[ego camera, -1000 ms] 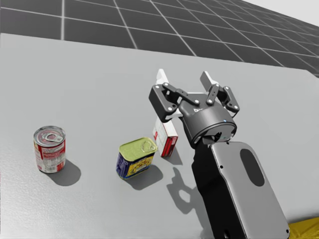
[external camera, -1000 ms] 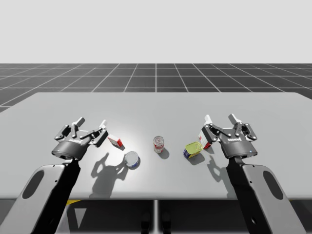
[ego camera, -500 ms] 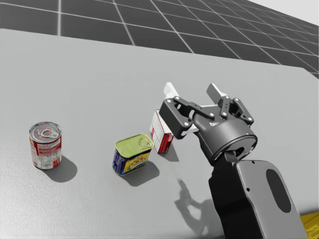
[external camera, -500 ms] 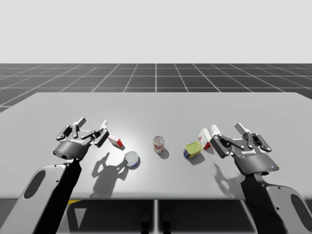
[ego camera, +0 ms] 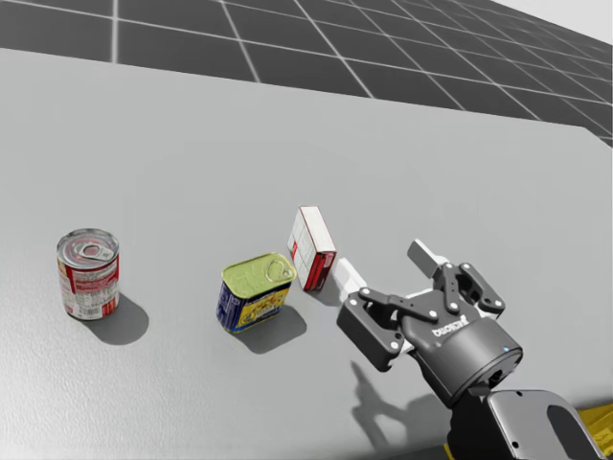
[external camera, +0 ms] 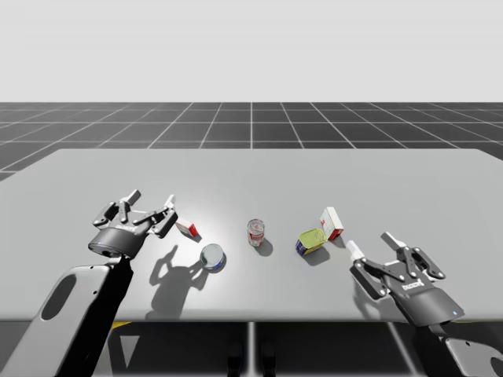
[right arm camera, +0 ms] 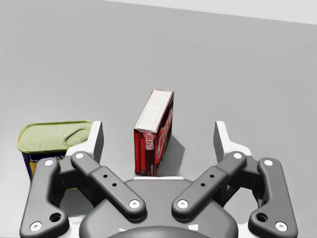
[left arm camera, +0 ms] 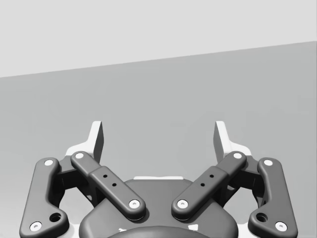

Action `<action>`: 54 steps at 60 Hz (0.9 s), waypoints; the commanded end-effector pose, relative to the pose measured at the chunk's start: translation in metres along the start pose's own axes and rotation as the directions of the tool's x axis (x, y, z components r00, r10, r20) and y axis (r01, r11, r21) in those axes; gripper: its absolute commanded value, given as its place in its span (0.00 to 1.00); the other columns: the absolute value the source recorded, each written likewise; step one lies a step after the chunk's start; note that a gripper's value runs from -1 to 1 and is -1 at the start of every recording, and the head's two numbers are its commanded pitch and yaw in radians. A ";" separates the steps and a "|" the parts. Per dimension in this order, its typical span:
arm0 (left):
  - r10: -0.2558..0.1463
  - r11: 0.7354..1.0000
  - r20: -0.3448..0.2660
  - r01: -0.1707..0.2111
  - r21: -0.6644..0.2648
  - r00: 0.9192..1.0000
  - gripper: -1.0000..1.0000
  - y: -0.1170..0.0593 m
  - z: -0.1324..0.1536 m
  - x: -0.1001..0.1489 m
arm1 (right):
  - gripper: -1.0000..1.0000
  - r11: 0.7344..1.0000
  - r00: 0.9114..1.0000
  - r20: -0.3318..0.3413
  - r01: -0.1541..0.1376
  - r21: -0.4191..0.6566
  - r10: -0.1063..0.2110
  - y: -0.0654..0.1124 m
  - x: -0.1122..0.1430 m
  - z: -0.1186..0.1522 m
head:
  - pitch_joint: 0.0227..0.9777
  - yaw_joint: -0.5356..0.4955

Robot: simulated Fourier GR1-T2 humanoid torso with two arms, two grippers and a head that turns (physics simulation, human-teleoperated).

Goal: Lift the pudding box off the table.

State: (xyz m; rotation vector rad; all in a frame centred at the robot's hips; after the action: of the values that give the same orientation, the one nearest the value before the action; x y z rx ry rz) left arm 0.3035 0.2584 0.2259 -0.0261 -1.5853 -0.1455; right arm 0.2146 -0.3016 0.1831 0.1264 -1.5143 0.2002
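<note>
Backed off, my right gripper (ego camera: 383, 265) sits near the upright pudding box (ego camera: 312, 247), fingers spread (presumably lining up to straddle it).

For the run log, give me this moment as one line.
right gripper: open, red box ahead, apart | red box: upright on table, beside yellow-topped can | left gripper: open, empty | lift: not done

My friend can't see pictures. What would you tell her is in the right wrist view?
My right gripper is open, and a red and white box stands upright on the grey table just ahead of it, untouched. A squat can with a yellow-green top sits beside the box.
</note>
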 end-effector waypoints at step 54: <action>-0.001 1.000 -0.003 0.001 -0.001 1.000 0.00 -0.002 0.000 0.000 | 0.00 0.999 0.981 -0.193 -0.001 -0.036 -0.006 0.015 -0.056 -0.067 | 0.76 0.14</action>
State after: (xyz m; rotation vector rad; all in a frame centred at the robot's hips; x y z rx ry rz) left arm 0.3029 0.2562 0.2258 -0.0259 -1.5825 -0.1470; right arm 0.2633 -0.2801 0.1236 0.0910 -1.3328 0.1929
